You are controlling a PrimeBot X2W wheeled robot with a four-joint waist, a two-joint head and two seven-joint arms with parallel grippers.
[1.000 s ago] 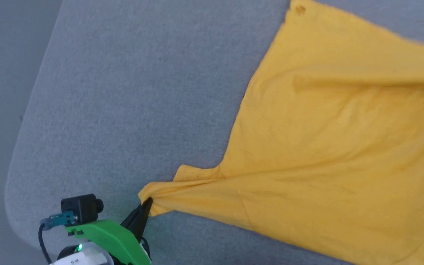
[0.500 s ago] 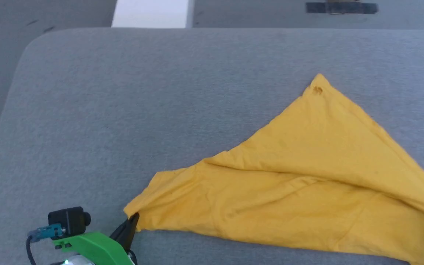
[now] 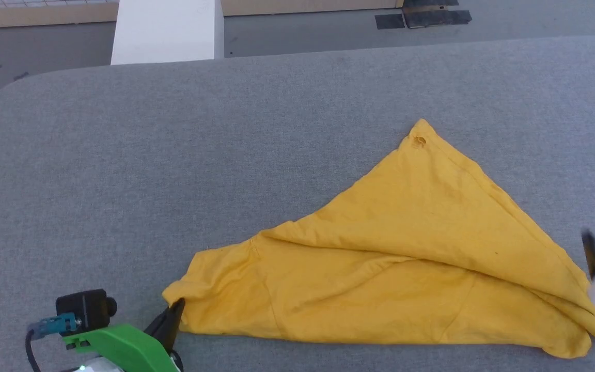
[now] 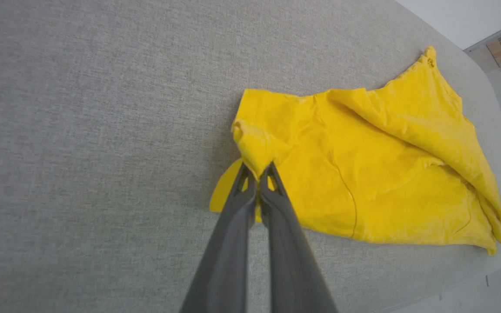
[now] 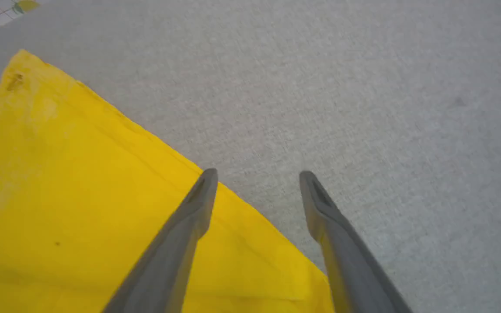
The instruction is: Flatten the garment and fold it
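Grey felt-like counter (image 3: 122,155) spans most of head view. Garment (image 3: 390,268): bright yellow, rumpled, bunched into rough triangle, lower centre to lower right of frame. Folds and seam lines cross it; small dark mark near apex. Long axis runs left-right along lower edge; apex points to upper right. Left end effector (image 4: 259,171), lower left, pressed together, pinching garment's left corner. Right end effector (image 5: 257,178), right edge, spread wide above garment's right edge, holding nothing.

Plain bright-yellow garment (image 3: 406,268); mottled grey tabletop (image 3: 173,155); dk grey fingers (image 4: 233,243); green housing (image 3: 122,351) at L wrist.
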